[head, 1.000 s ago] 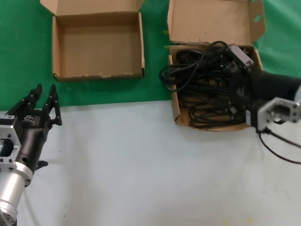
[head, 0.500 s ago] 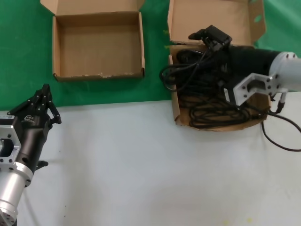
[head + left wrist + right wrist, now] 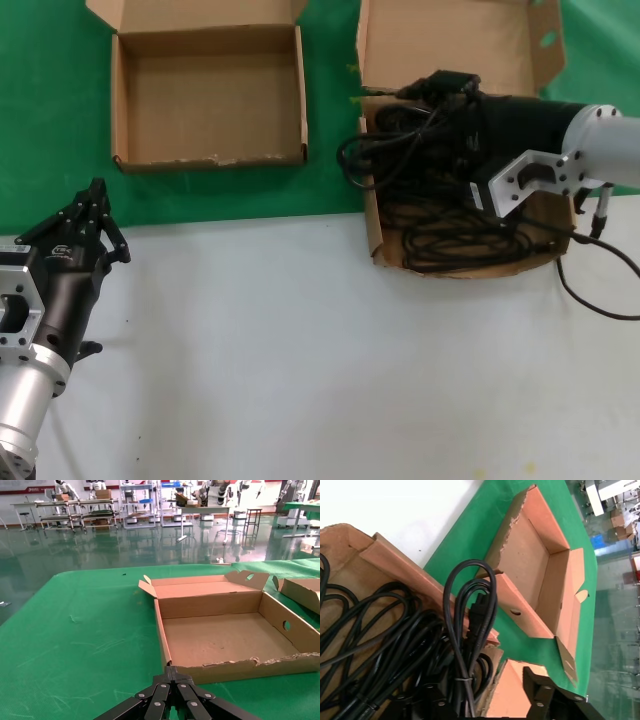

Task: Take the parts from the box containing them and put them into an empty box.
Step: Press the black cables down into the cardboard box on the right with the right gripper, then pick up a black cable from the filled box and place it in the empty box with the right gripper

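Observation:
The parts, black coiled power cords (image 3: 430, 205), fill the larger box (image 3: 372, 240) at the right, and one loop hangs over its left wall. My right gripper (image 3: 440, 85) hovers over that box's far left corner, open. In the right wrist view its fingers (image 3: 540, 692) straddle a tied cord bundle (image 3: 470, 610) and the box wall (image 3: 395, 560) without pinching either. The empty box (image 3: 210, 110) lies at the far left on the green mat, also seen as the empty box (image 3: 225, 635) and the empty box (image 3: 540, 565). My left gripper (image 3: 92, 215) is parked near the table's left, shut, with nothing in it, its tips (image 3: 172, 672) meeting.
Both boxes rest on a green mat (image 3: 330, 190) at the far half; the near half is white tabletop (image 3: 300, 360). A thin cable (image 3: 600, 300) trails from the right arm over the white surface. The big lid flap (image 3: 440, 35) stands behind the right gripper.
My right arm swung from the cord box's right side to above its far left corner. The left gripper's fingers went from spread to shut; that arm stayed in place.

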You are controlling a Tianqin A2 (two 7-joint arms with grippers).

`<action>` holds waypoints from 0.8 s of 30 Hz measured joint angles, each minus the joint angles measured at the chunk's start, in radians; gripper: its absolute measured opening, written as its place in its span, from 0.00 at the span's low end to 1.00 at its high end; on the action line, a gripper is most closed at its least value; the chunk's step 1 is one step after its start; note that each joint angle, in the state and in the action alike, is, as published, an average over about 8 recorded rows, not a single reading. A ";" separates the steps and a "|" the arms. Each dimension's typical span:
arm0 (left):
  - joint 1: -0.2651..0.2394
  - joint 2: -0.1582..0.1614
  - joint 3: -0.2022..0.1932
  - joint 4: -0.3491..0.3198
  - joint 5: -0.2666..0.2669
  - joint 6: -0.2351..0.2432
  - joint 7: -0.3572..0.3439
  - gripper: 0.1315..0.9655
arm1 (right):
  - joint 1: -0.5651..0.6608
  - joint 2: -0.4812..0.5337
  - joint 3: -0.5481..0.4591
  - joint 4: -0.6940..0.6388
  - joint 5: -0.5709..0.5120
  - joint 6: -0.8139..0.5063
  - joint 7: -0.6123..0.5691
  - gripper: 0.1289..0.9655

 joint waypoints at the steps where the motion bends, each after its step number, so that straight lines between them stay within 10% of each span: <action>1: 0.000 0.000 0.000 0.000 0.000 0.000 0.000 0.02 | 0.001 -0.001 -0.001 -0.005 0.000 -0.001 0.000 0.60; 24: 0.000 0.000 0.000 0.000 0.000 0.000 0.000 0.02 | 0.007 0.009 -0.013 0.015 -0.026 -0.004 0.043 0.12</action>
